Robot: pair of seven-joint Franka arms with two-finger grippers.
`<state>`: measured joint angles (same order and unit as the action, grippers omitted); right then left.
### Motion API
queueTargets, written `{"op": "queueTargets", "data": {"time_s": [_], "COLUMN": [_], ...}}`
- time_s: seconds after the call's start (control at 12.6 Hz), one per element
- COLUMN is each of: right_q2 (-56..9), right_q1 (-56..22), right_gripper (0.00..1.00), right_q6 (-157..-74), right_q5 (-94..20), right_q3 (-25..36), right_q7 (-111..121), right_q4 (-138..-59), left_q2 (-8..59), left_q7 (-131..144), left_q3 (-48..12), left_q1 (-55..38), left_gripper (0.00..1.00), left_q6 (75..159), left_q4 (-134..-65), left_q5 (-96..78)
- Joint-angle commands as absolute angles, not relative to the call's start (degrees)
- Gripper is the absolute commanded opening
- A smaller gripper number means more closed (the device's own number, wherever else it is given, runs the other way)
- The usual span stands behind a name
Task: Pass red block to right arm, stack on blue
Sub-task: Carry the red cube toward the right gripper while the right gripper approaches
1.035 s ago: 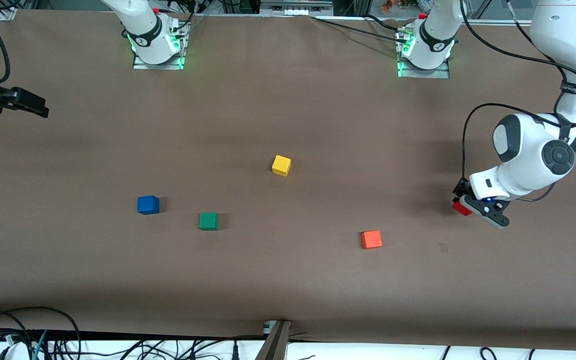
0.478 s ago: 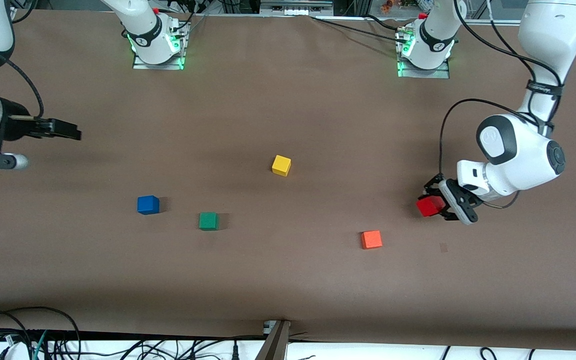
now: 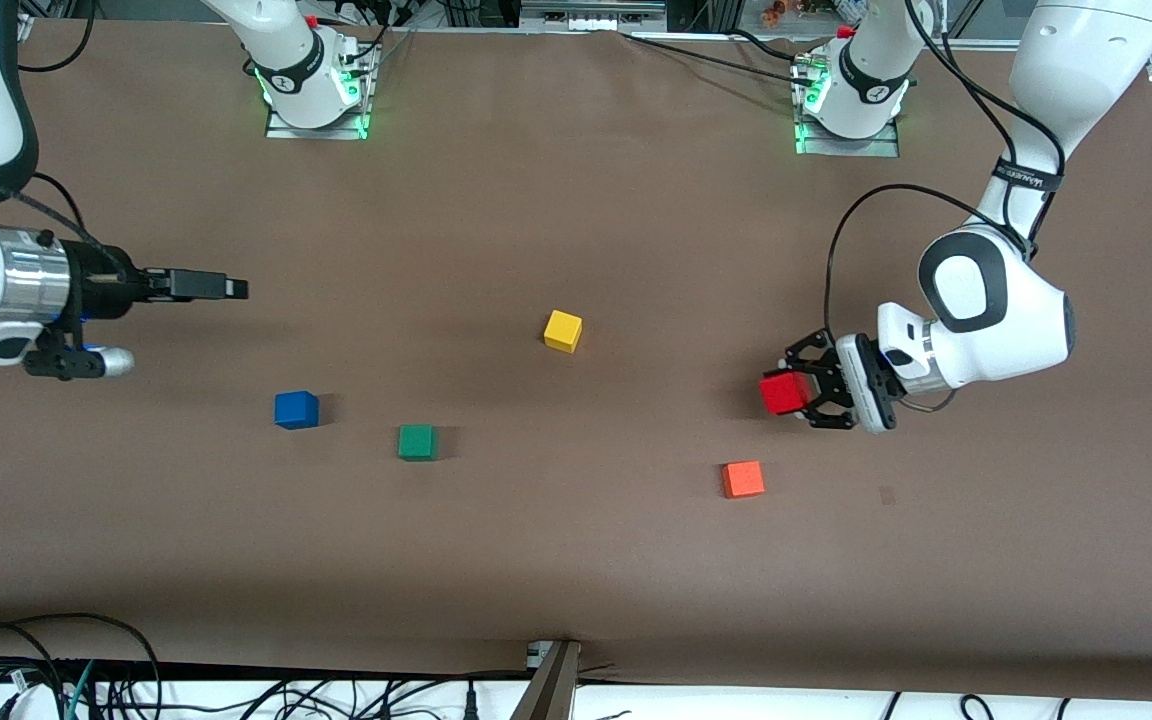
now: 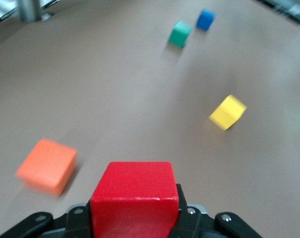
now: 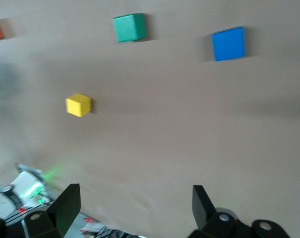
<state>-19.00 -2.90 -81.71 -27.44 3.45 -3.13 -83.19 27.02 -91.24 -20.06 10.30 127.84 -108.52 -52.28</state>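
Left pincer [image 3: 804,392] is clenched on the red block [image 3: 782,393], held in the air over the tabletop [image 3: 576,560] toward the left arm's end, above the bare patch between the yellow cube [image 3: 563,330] and the orange-red cube [image 3: 742,479]. Pincer is tilted about halfway down, aimed toward the right arm's end. Block is a cube, so no long axis; in the left wrist view 1 flat face of it [image 4: 134,201] points out ahead of the pincer, edges square and crisp.

Right pincer [image 3: 226,288] is released, slim straight fingers [image 5: 66,206] spread wide with nothing between them, tilted steeply down, pointing toward the left arm's end, over the tabletop above the blue cube [image 3: 296,409].

Blue cube sits on the tabletop near the right arm's end; green cube [image 3: 417,441] is just beside it, slightly nearer the front camera. All 5 cubes are matte, solid-coloured, same size. Tabletop is plain brown, smooth, paper-like.
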Motion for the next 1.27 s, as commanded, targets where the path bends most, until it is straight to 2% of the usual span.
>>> {"op": "queueTargets", "data": {"time_s": [0.0,0.4,0.64,0.8,1.19], "right_q2": [-20.9,-28.5,-32.7,-34.7,-35.4], "right_q1": [-2.5,-2.6,-3.3,-4.9,-13.4], "right_gripper": [1.00,1.00,1.00,1.00,1.00], "right_q6": [-81.2,-81.2,-82.8,-85.2,-96.5], "right_q5": [-36.4,-56.9,-68.1,-74.4,-84.3], "right_q3": [3.3,3.0,2.9,2.8,2.8], "right_q7": [-2.2,4.6,12.7,17.3,17.8], "right_q4": [-83.4,-84.2,-88.5,-90.8,-92.5], "left_q2": [31.7,41.1,41.7,41.8,42.1], "left_q7": [-99.3,-119.5,-126.0,-128.7,-132.0], "left_q3": [-20.7,-26.7,-26.6,-26.6,-26.5], "left_q1": [10.3,7.6,2.5,-1.6,-8.9], "left_gripper": [0.00,0.00,0.00,0.00,0.00], "left_q6": [120.2,119.8,120.5,125.7,133.7], "left_q4": [-101.5,-95.3,-93.3,-93.3,-91.9], "left_q5": [-59.2,-78.5,-86.8,-92.8,-103.8]}}
